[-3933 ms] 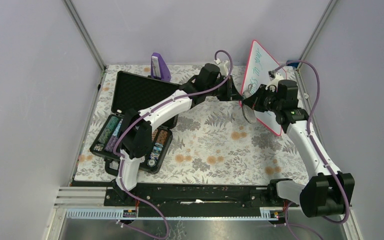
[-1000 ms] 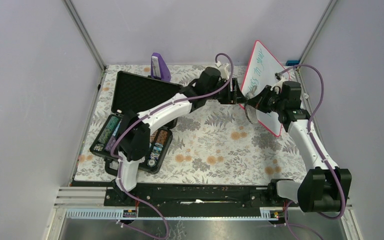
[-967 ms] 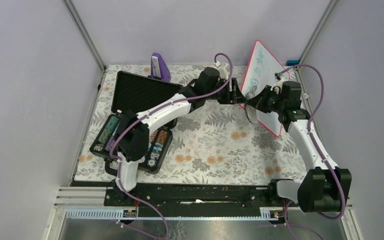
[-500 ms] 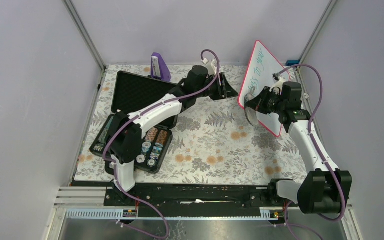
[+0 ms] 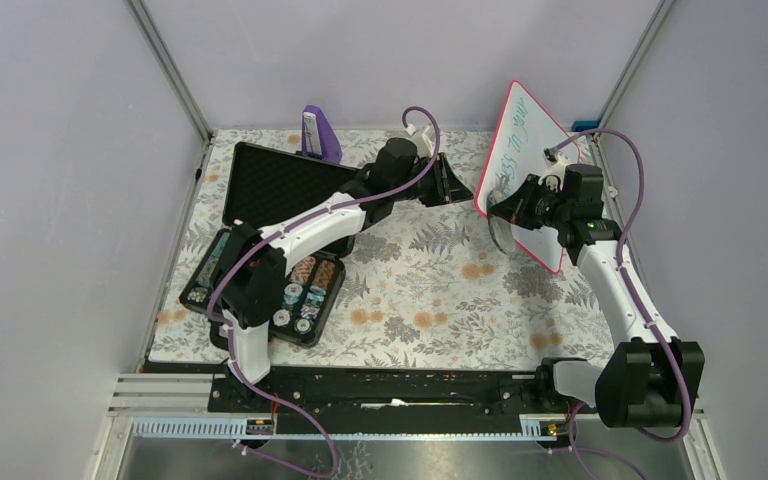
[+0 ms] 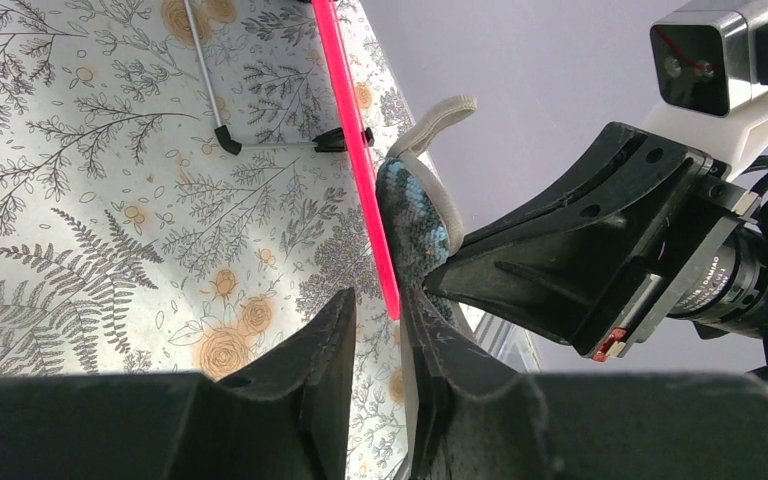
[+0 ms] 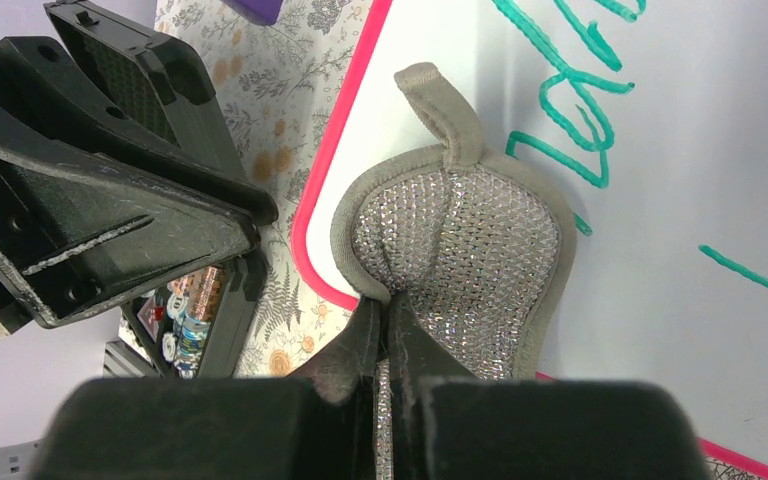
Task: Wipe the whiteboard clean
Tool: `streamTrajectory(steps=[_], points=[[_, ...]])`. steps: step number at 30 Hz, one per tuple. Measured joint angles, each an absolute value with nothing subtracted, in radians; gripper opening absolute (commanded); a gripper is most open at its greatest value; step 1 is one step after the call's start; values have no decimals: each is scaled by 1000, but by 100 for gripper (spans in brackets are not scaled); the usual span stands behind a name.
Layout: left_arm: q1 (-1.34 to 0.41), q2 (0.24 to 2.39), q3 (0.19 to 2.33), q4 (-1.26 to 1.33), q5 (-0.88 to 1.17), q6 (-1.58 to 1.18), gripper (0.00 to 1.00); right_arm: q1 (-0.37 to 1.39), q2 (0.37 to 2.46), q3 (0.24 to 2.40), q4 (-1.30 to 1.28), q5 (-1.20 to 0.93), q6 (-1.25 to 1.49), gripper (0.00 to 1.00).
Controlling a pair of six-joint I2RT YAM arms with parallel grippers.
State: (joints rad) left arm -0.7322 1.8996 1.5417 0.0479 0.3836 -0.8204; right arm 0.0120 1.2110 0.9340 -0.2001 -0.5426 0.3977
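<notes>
The whiteboard (image 5: 522, 135) stands tilted on edge at the back right, with a red-pink rim (image 6: 353, 140) and green handwriting (image 7: 570, 110). My right gripper (image 5: 505, 215) is shut on a grey sparkly wiping pad (image 7: 460, 250), which lies against the board's lower left corner (image 7: 320, 240). The same pad (image 6: 415, 215) shows beside the rim in the left wrist view. My left gripper (image 5: 453, 182) hovers just left of the board's edge. Its jaws stand a narrow gap apart with nothing between them (image 6: 378, 315). The rim ends just beyond its fingertips (image 6: 335, 330).
A thin wire stand (image 6: 222, 140) props the board from behind. An open black case (image 5: 270, 190) with poker chips (image 5: 300, 300) lies at the left. A purple holder (image 5: 317, 133) stands at the back, and a small blue object (image 5: 585, 126) behind the board. A floral cloth (image 5: 430, 290) covers the table.
My left gripper has drawn back leftward from the board's edge and its jaws have widened. The right gripper keeps the pad at the board's lower left corner.
</notes>
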Motion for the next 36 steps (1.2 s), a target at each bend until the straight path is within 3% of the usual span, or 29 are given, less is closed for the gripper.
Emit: streamTrajectory(steps=[4, 9, 24, 36], points=[[-732, 1900, 1542, 48, 384, -820, 19, 12, 1211, 939, -208, -540, 388, 0], [-732, 1900, 1542, 48, 385, -820, 26, 12, 1211, 939, -212, -540, 380, 0], [-743, 1940, 1560, 75, 401, -830, 12, 61, 1211, 960, -215, -540, 381, 0], [-745, 1937, 1564, 71, 400, -829, 10, 84, 1244, 989, -201, -493, 445, 0]])
